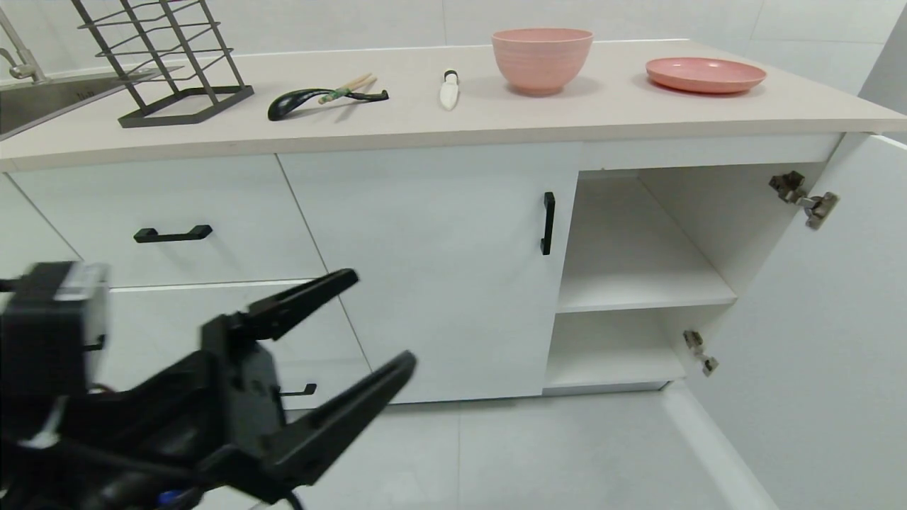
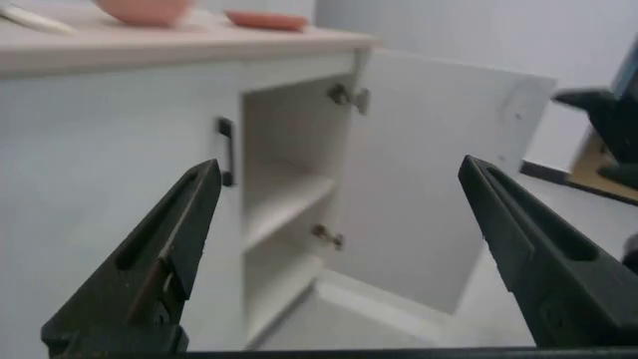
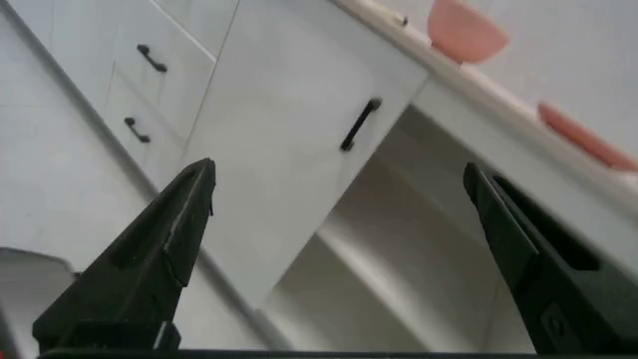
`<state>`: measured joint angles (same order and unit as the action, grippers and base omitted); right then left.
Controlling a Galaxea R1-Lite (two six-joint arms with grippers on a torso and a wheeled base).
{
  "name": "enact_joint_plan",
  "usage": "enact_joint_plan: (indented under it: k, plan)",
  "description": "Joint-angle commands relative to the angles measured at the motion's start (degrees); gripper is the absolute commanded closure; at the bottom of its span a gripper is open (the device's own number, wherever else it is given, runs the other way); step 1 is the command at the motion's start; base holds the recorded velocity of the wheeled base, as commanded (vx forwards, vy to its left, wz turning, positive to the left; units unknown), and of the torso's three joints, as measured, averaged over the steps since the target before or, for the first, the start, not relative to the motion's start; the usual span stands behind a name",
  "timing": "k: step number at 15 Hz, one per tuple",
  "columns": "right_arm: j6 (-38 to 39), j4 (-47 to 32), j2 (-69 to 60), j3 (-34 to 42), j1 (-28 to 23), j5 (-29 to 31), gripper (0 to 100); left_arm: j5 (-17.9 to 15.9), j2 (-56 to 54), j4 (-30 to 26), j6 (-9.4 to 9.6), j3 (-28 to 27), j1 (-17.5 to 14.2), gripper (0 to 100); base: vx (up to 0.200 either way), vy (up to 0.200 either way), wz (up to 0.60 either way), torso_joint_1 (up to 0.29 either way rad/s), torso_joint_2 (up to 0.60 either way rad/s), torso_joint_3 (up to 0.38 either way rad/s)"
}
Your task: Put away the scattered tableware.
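Five items of tableware lie on the beige countertop. A black spoon has a pair of wooden chopsticks resting against its handle. A small white utensil lies just to their right, then a pink bowl and, farthest right, a pink plate. A black wire rack stands at the left beside the sink. Under the plate the white cabinet stands open with one shelf inside, its door swung out to the right. The left gripper hangs low at the near left, before the drawers. Its jaws are spread wide and grip nothing. The right gripper is likewise wide apart and grips nothing, facing the cabinet front.
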<state>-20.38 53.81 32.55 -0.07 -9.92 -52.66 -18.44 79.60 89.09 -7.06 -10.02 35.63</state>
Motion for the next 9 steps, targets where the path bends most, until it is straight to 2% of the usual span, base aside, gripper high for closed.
enact_joint_plan:
  k: [1, 2, 4, 5, 6, 7, 9]
  plan:
    - [1.2, -20.7, -21.1, 0.1, 0.1, 2.8, 0, 0.0, -27.8, -7.8, 2.40, 9.9, -11.7, 0, 0.000, 0.000, 0.00, 0.000, 0.00, 0.000]
    - [3.9, -28.0, -26.9, 0.1, 0.1, 3.2, 0, 0.0, -35.5, -15.3, 4.07, 9.7, -14.1, 0, 0.000, 0.000, 0.00, 0.000, 0.00, 0.000]
    - [5.8, -31.3, -26.8, 0.1, 0.1, 5.0, 0, -0.1, -51.8, -35.5, 4.25, 8.9, -20.6, 0, 0.000, 0.000, 0.00, 0.000, 0.00, 0.000]
    - [6.1, -32.6, -26.8, 0.1, 0.1, 5.7, 0, -0.1, -60.5, -46.4, 4.25, 8.8, -21.7, 0, 0.000, 0.000, 0.00, 0.000, 0.00, 0.000]
    - [6.3, -34.6, -26.8, 0.1, 0.1, 2.8, 0, 0.0, -68.8, -58.1, 4.33, 8.2, -21.9, 0, 0.000, 0.000, 0.00, 0.000, 0.00, 0.000]
    - [10.2, -37.5, -26.8, 0.1, 0.1, -3.9, 0, 0.7, -75.3, -68.8, 4.86, 7.9, -22.7, 0, 0.000, 0.000, 0.00, 0.000, 0.00, 0.000]
    - [22.6, -37.5, -26.8, -0.2, 0.1, -12.1, 0, 5.3, -74.2, -68.6, 5.30, 10.0, -23.4, 0, 0.000, 0.000, 0.00, 0.000, 0.00, 0.000]
